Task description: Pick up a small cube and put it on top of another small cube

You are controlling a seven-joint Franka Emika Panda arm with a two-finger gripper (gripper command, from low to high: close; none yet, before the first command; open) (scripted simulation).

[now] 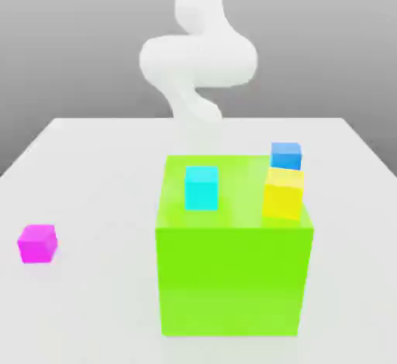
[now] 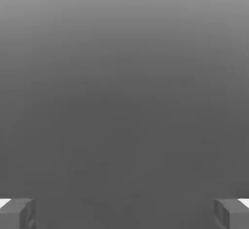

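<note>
Exterior view: a flat white table stretches back toward a grey wall, and the white robot arm rises behind it, its thick rounded links curling above the far edge. In the middle of the table stands a big bright green block, much larger than anything else here. Three small cubes rest on its top face. A small plain cyan cube sits toward the exterior view's left of that face. Toward the exterior view's right, a small yellow cube sits near the front edge, and a small blue cube stands just behind it, so close that I cannot tell whether the two touch. The cyan cube is apart from both.

The small plain magenta cube lies by itself on the bare table, well off to the exterior view's left of the green block and nearer the front. It stands flat on the surface, touching nothing else, with no part of the arm near it.

From the hand view, the end effector has its two grey fingertips standing far apart at opposite sides of the picture, with nothing between them; beyond them is only a smooth grey surface fading from lighter to darker. The fingers are spread wide and grip nothing.
</note>
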